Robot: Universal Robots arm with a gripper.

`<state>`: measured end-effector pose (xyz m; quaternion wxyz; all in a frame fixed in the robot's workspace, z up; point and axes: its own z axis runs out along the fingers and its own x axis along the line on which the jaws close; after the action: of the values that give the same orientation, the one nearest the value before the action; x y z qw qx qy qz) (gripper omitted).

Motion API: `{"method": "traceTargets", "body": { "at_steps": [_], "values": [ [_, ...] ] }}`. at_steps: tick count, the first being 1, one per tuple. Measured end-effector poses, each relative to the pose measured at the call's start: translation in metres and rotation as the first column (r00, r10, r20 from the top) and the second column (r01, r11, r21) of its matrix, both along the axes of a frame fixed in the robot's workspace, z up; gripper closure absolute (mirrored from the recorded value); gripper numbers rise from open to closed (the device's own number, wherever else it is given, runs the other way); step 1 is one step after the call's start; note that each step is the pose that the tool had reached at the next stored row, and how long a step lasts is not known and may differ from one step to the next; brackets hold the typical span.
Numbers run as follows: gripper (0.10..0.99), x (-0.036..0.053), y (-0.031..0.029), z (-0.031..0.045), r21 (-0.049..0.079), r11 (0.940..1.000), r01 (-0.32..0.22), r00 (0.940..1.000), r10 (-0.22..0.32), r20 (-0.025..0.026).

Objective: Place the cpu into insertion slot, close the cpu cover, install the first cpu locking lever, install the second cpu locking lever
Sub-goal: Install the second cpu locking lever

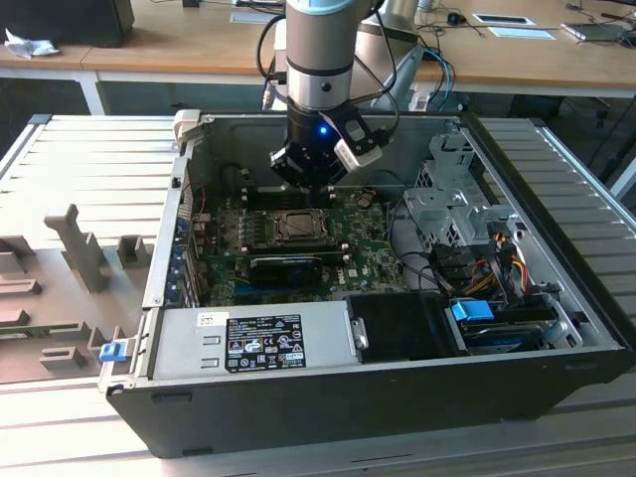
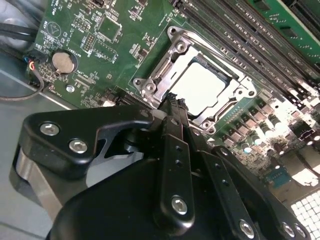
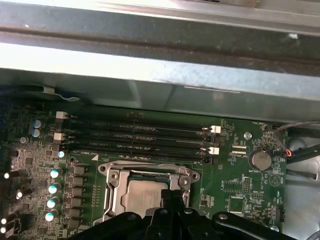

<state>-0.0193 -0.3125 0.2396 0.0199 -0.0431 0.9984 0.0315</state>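
Black screw-studded pincer (image 2: 172,107), silver-grey arm (image 1: 318,45)

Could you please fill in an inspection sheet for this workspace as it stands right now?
Surface: green motherboard inside an open computer case on a slatted metal table.
Job's things: cpu lies flat in its socket; the cpu cover frames it, down over it.
Clutter: grey blocks on the table at the exterior view's left.
Grippers: gripper tip at the edge of the socket, fingers together.
Cables: coloured wire bundle by the drive bay; black cables at the arm's wrist.
Surroundings: wooden desks behind the case.
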Motion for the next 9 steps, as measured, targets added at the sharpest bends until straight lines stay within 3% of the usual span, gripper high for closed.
{"method": "traceTargets", "body": {
  "at_steps": [6, 9],
  "values": [
    [0.980, 0.0000, -0.0047, 0.0010, 0.000, 1.0000, 0.000, 1.0000, 0.000, -0.0001],
    [0.980, 0.0000, -0.0052, 0.0078, 0.000, 1.0000, 0.000, 1.0000, 0.000, 0.0000]
  ]
}}
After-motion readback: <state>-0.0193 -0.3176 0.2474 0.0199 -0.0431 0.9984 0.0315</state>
